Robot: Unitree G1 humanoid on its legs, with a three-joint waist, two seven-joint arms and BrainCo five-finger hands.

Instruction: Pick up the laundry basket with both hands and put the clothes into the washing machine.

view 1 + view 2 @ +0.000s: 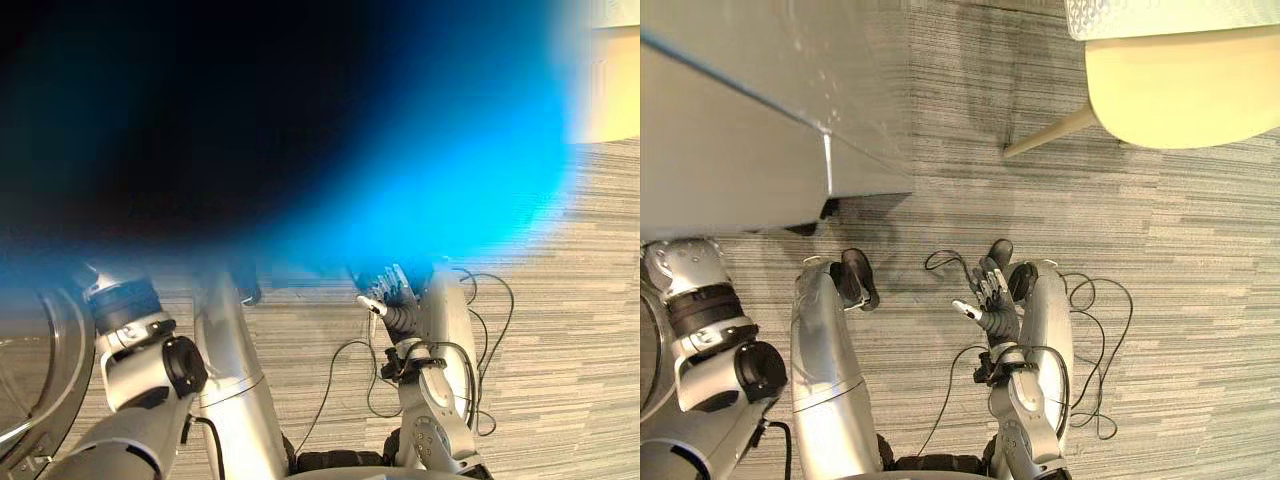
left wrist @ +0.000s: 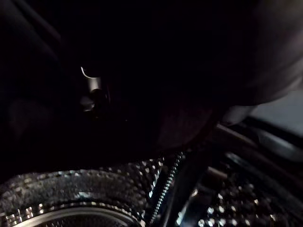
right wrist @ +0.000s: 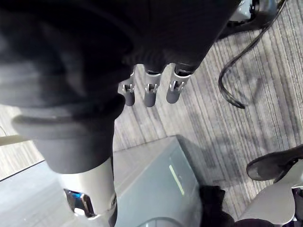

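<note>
The grey washing machine (image 1: 740,130) stands at my upper left. My left arm (image 1: 700,300) reaches under its top edge toward the front, and the hand is hidden there. In the left wrist view the perforated steel drum (image 2: 94,189) lies close, with dark cloth (image 2: 165,118) above it. My right hand (image 1: 992,300) hangs low beside my leg, with straight fingers (image 3: 150,90) over the carpet and nothing in them. A blurred blue and black shape (image 1: 300,130) sits right in front of the left eye and covers its upper part. I cannot tell what it is.
A pale yellow chair (image 1: 1180,90) stands at the upper right, one wooden leg (image 1: 1050,135) angled toward the machine. The machine's round door (image 1: 30,370) hangs open at the far left. Striped grey carpet (image 1: 1200,300) spreads to the right.
</note>
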